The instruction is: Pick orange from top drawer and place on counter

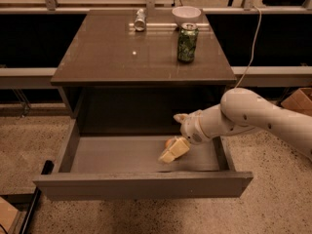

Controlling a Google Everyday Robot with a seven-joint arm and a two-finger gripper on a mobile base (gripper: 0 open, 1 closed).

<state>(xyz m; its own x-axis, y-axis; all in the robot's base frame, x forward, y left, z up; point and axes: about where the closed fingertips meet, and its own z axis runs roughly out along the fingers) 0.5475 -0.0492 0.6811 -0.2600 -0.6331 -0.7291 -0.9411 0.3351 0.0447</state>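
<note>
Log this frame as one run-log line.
phase: pick | tool: inside open wide grey-brown top drawer, at small round orange fruit, mostly covering it | glossy dark-brown counter: fruit not yet there

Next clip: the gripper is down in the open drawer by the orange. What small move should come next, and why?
Probably secure the grasp on the orange before lifting. The gripper sits low in the open top drawer, right over the orange and hiding most of it; the fruit is not yet on the counter.

The counter (122,57) carries a green can (187,43) at 3 o'clock, a bowl (186,13) at 1 and a silver can (140,19) at 12. The gripper (173,151) is moving down in the drawer (141,186).
</note>
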